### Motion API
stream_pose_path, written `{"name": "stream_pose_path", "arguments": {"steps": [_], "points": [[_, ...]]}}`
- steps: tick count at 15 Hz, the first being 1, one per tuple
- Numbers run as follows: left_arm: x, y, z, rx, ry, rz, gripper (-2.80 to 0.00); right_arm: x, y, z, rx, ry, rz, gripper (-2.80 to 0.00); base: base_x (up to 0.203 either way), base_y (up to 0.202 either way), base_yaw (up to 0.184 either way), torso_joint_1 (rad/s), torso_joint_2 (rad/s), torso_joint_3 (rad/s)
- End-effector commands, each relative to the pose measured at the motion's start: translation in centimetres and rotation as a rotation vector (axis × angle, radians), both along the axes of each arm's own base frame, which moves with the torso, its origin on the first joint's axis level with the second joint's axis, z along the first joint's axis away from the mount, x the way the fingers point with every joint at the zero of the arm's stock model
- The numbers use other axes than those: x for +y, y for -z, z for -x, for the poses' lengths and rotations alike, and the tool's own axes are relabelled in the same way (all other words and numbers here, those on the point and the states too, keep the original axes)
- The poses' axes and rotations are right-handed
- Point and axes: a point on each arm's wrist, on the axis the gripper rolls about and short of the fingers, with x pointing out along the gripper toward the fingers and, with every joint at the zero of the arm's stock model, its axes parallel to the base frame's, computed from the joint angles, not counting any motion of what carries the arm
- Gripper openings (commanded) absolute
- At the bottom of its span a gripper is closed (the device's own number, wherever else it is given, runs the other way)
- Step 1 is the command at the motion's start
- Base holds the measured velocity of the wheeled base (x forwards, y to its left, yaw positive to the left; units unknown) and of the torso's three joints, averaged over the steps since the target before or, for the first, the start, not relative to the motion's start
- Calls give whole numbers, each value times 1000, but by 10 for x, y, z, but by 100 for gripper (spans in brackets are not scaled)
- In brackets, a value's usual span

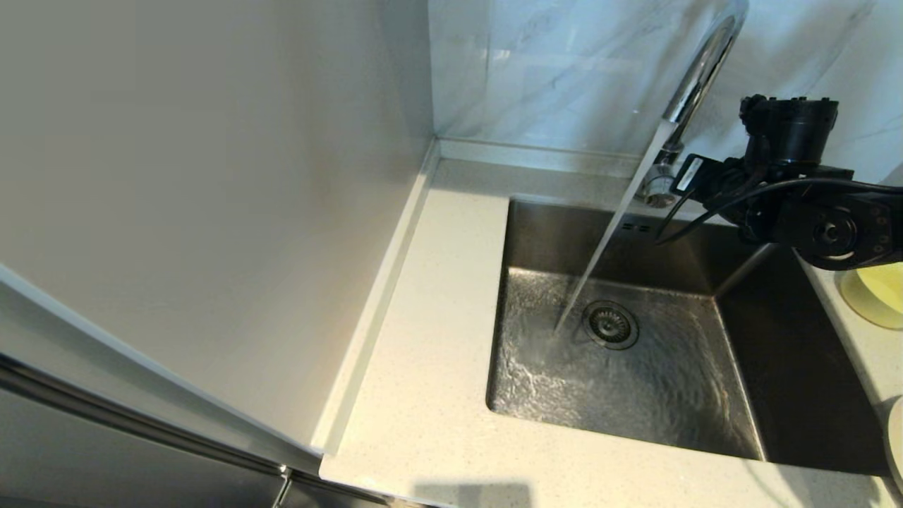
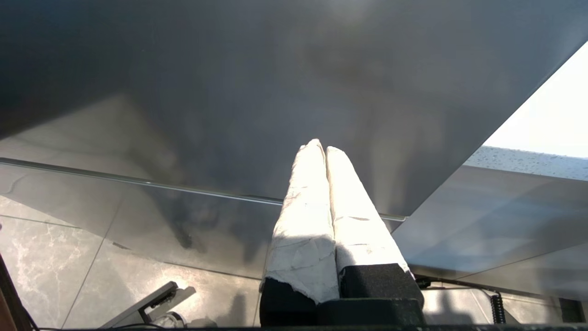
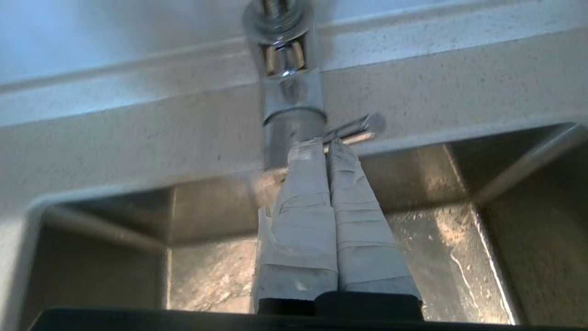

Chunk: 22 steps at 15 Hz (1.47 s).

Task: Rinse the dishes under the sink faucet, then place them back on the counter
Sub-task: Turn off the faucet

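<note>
Head view first: the chrome gooseneck faucet is running, with a stream of water slanting down into the stainless sink and landing just left of the round drain strainer. The basin floor is rippling with water. Two small overflow slots sit on the far wall of the sink. The right arm reaches in from the right side, up by the faucet's base at the far edge of the basin. On the speckled table, right of the sink, there's the pale yellow bowl half hidden behind the arm, and a sliver of the white dish nearer, cut off by the frame edge. Can't spot the chopsticks anywhere.

Left wrist view: the left gripper has its taped jaws pressed together with nothing between them, hanging parked in front of a grey cabinet panel with a tiled floor below.

Right wrist view: the right gripper also has its jaws closed and empty, tips right at the faucet's round base, with the thin side lever just past the fingertips. Whether they touch it, I can't tell.
</note>
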Motion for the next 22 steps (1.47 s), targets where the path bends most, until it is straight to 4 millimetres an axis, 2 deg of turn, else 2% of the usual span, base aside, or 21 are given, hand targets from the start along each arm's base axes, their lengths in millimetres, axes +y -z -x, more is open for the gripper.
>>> {"name": "stream_pose_path", "arguments": {"steps": [1, 7, 11, 14, 18, 22], "points": [[0, 0, 0, 0, 0, 0, -280, -5, 9, -10, 13, 19, 0, -280, 0, 0, 0, 0, 0, 0], [0, 0, 0, 0, 0, 0, -280, -22, -1, -6, -32, 58, -26, -280, 0, 0, 0, 0, 0, 0], [0, 0, 0, 0, 0, 0, -280, -34, 1, -6, -30, 53, -49, -280, 0, 0, 0, 0, 0, 0], [0, 0, 0, 0, 0, 0, -280, -36, 10, -6, -12, 54, -92, -280, 0, 0, 0, 0, 0, 0], [0, 0, 0, 0, 0, 0, -280, -40, 26, 6, 43, 47, -132, -280, 0, 0, 0, 0, 0, 0], [0, 0, 0, 0, 0, 0, -280, -39, 32, 1, 50, 41, -144, -280, 0, 0, 0, 0, 0, 0]]}}
